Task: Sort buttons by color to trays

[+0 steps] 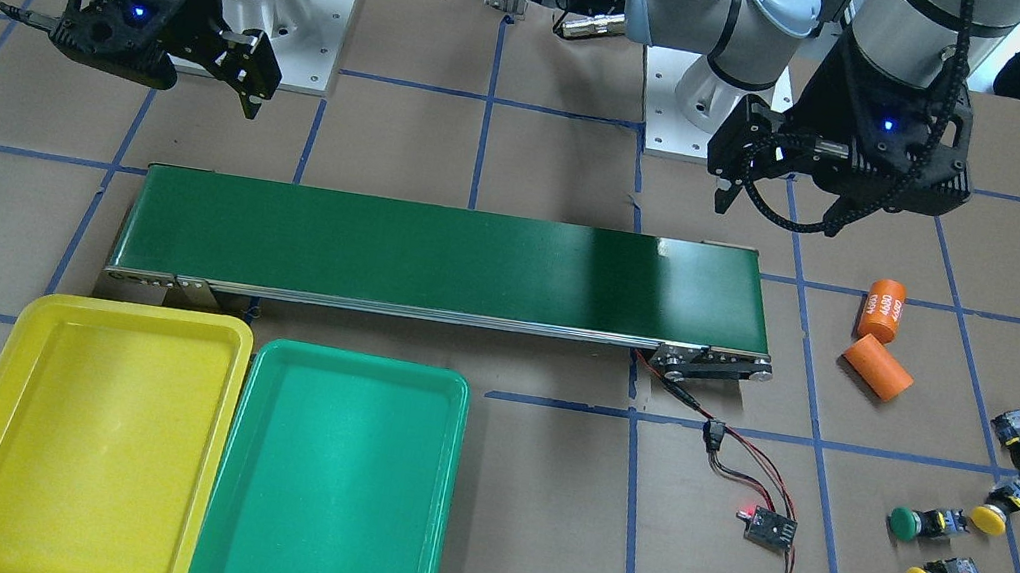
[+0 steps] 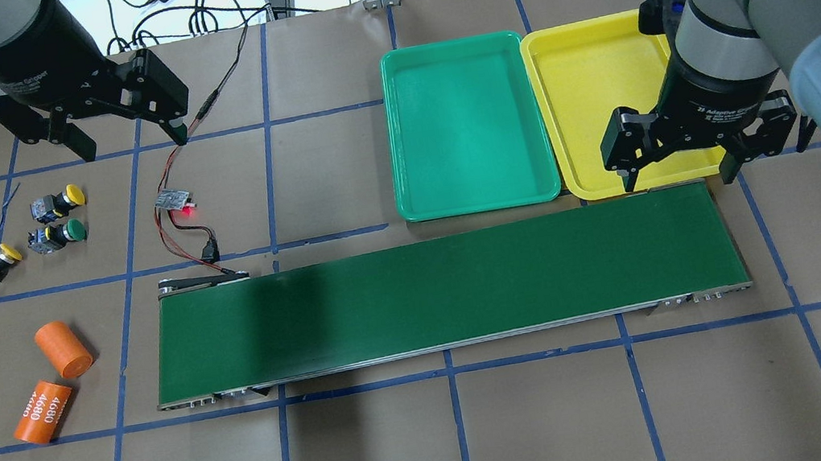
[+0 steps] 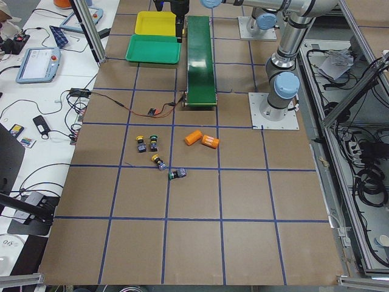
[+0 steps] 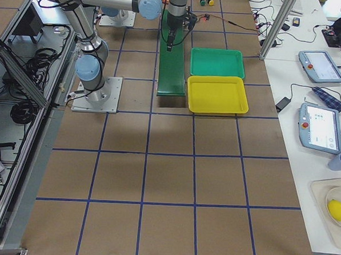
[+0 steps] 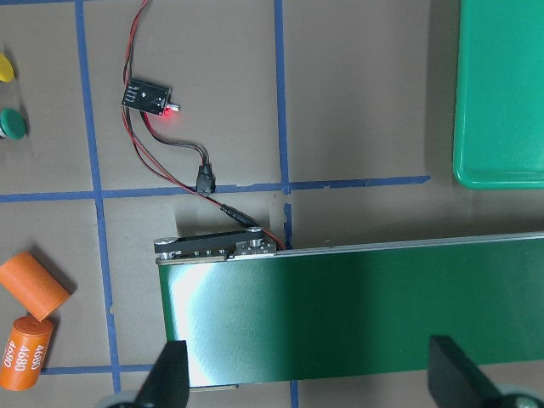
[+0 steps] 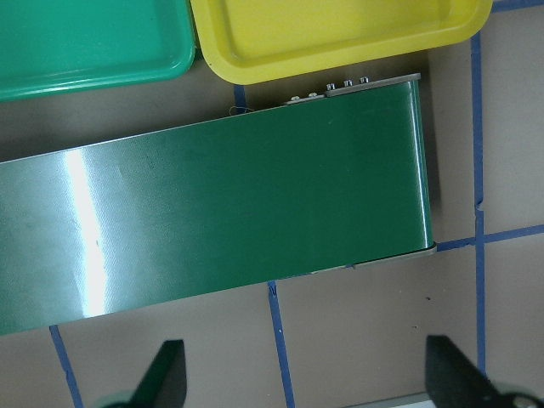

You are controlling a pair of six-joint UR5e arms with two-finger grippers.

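Buttons (image 2: 57,234): all 4 lie loose on the table left of the conveyor belt (image 2: 444,290), well apart from the green tray (image 2: 468,124) and yellow tray (image 2: 598,72). Your left gripper (image 2: 133,142) hovers near them, jaws apart, presumably to feed the belt; right gripper (image 2: 678,181), also spread, hangs at the tray end.

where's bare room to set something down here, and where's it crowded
Empty: the yellow tray and the green tray. The conveyor belt is bare, and so is the table on the belt's robot side. Crowded: the robot's left end, with four buttons, two orange cylinders and the wired sensor board.
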